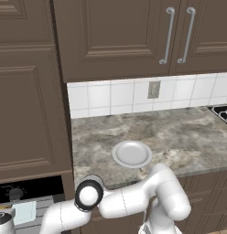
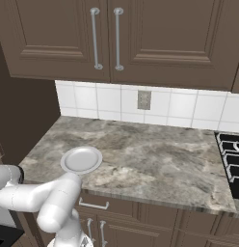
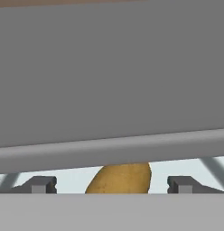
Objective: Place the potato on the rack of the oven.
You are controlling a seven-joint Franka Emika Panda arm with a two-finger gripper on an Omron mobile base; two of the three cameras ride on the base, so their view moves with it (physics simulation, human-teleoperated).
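In the hand view the golden-brown potato (image 3: 119,178) lies on a pale flat tray on the rack, behind a grey rack bar (image 3: 109,150). My gripper (image 3: 111,185) is open around it. Each finger tip (image 3: 40,185) stands a clear gap away from the potato's sides. The light grey wall of the oven (image 3: 109,67) rises behind. In the left base view the arm reaches down and left into the oven (image 1: 28,188), under its black panel with a round knob (image 1: 14,194).
A round white plate (image 1: 132,153) (image 2: 81,159) with nothing on it sits near the counter's front edge. Brown cabinets hang above the counter, with a tall one left of it. A black stove grate (image 2: 232,161) is at the counter's right end.
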